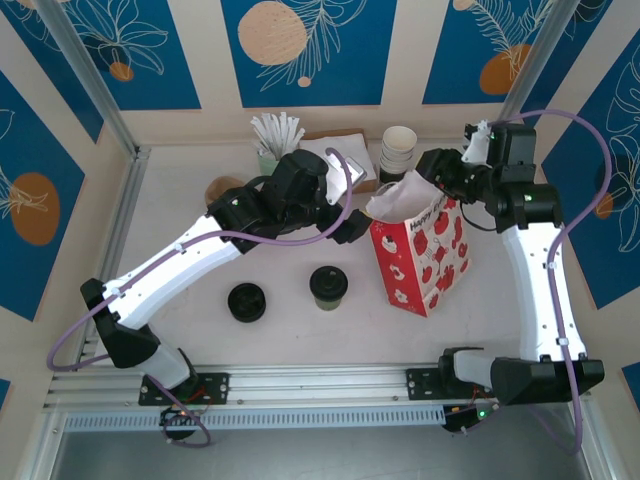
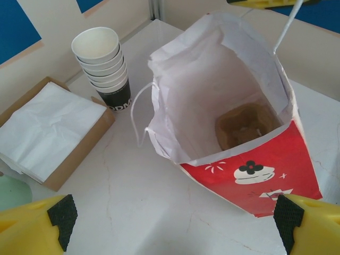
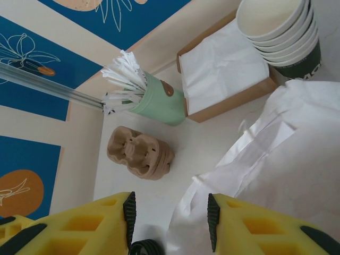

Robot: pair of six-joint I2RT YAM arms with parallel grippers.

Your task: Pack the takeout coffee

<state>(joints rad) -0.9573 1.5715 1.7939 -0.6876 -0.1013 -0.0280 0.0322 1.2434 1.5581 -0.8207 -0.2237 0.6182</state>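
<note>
The takeout coffee [image 1: 327,285], a short olive-green cup with a black lid, stands on the table left of the red-and-white bag [image 1: 422,252]. My left gripper [image 1: 356,226] [image 2: 175,226] hovers at the bag's left side, open, with nothing between its fingers. It looks down into the open bag [image 2: 223,90], where a brown carrier [image 2: 245,125] lies at the bottom. My right gripper [image 1: 426,176] [image 3: 170,220] is at the bag's top rim. Its jaws stand apart, with the white paper edge [image 3: 212,186] between them, close to the right pad [image 3: 212,220].
A stack of black lids [image 1: 247,301] lies left of the coffee. At the back are a stack of white cups [image 1: 398,152] [image 2: 103,64], a napkin box [image 1: 335,158] [image 2: 48,130], a green cup of straws [image 1: 272,140] [image 3: 154,98] and brown cup carriers [image 1: 224,188] [image 3: 139,153].
</note>
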